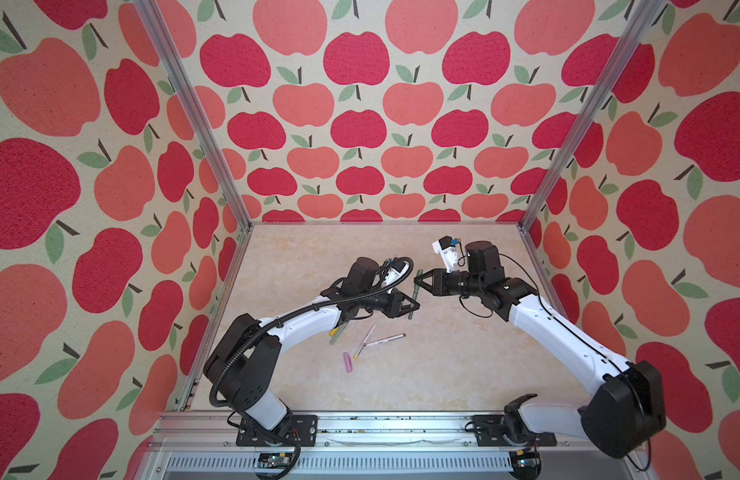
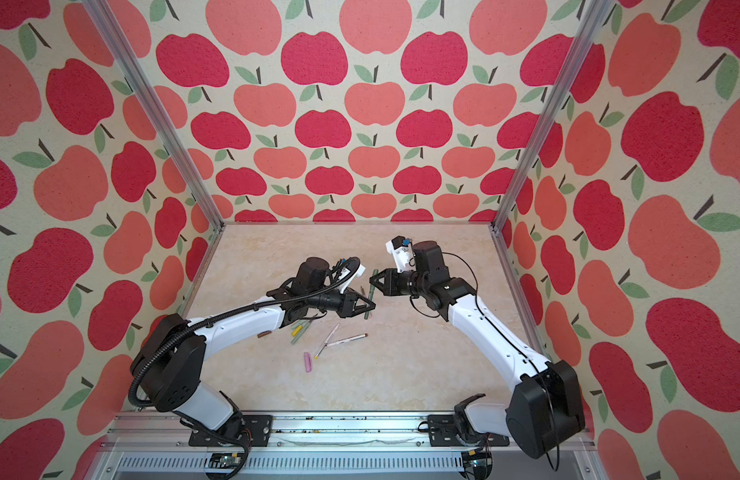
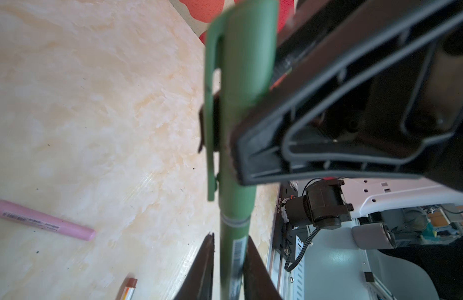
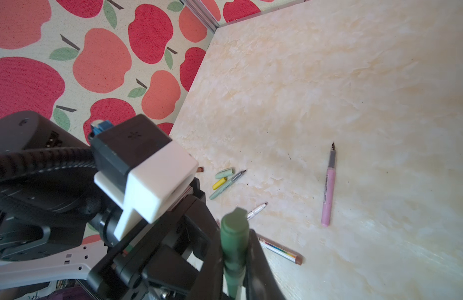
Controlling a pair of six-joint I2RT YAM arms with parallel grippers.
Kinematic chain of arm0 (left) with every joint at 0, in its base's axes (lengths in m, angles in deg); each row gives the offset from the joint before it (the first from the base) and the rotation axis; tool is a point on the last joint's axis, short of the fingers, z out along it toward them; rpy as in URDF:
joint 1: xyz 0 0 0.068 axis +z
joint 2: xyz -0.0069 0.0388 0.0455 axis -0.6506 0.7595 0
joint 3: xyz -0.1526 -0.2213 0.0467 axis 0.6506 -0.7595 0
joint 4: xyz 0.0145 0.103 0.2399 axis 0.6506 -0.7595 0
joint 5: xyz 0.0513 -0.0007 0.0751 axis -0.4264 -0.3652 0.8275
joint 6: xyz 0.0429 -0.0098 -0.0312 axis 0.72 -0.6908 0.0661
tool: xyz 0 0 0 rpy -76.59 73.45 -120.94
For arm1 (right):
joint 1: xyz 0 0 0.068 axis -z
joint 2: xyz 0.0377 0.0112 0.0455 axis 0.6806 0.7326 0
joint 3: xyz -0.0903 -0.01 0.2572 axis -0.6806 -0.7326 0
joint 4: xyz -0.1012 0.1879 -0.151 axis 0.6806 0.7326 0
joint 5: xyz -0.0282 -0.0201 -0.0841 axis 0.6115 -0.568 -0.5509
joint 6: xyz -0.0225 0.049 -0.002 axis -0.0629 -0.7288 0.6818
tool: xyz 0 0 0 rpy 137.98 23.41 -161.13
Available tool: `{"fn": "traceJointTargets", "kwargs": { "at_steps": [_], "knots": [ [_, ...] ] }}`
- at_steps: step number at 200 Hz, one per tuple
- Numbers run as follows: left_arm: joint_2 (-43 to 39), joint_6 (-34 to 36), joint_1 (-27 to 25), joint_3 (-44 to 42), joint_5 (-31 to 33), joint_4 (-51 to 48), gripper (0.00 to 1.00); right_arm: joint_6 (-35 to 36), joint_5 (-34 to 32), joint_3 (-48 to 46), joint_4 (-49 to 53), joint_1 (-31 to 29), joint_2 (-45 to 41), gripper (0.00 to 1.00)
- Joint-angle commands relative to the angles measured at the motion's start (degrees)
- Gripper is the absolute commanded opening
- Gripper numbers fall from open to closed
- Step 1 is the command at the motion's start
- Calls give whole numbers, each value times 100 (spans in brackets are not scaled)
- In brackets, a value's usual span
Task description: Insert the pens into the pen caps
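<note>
Where the two arms meet above the table [image 1: 443,374], a pale, glossy surface with a beige marbled pattern, both claws grip one matte dark green assembly. The dark green cap [image 3: 240,65] is a smooth plastic tube with a rounded closed end and a flat moulded clip along one side. The dark green pen [image 3: 234,233] is a slim round barrel carrying a printed barcode label. A pale ring marks the line where barrel and cap meet, and the two parts stand on one straight axis. Whether the cap is fully seated cannot be told.

The right gripper [image 4: 234,259] is pinched on the cap: its black ribbed jaws press against the cap body, with the closed end projecting beyond them. The left gripper [image 3: 230,259] is pinched on the barrel just past the ring, one dark tapered jaw on each side. In a top view the two claws sit just beside each other, and the free end of the barrel projects past the left claw.

On the table lie:
- a lilac-pink pen [image 4: 328,192] with an exposed dark nib
- a pale sage pen [image 4: 225,187]
- a white printed pen [image 4: 256,209]
- a white pen with a brown end [image 4: 279,250]
- four loose stubby tubes: a yellow cap [image 4: 219,183], a light green cap [image 4: 225,173], a brown cap [image 4: 200,170] and a pink cap [image 1: 347,360]
</note>
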Motion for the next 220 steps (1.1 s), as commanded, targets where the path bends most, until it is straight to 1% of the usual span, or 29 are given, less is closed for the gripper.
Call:
{"fn": "traceJointTargets", "kwargs": {
  "at_steps": [1, 9, 29, 56, 99, 163, 220],
  "knots": [
    [100, -67, -29, 213, 1, 141, 6, -80, 95, -92, -103, -35, -89, 2],
    [89, -68, -29, 218, 42, 139, 0, -80, 91, -110, -108, -38, -101, 2],
    [13, -62, -25, 178, 206, 193, 0, -84, 91, -169, -115, -37, -108, 2],
    [-158, -22, -9, 73, 616, 328, 0, -140, 130, -280, -141, -72, -97, 2],
    [-417, 149, 201, 80, 1128, 605, 0, -138, 169, -497, -39, -159, -76, 2],
    [-316, 479, 547, 717, 1217, 790, 0, -201, 258, -806, -21, -222, -79, 2],
    [-208, 589, 609, 962, 1213, 837, 0, -411, 337, -1235, -213, -291, -115, 2]
  ]
}}
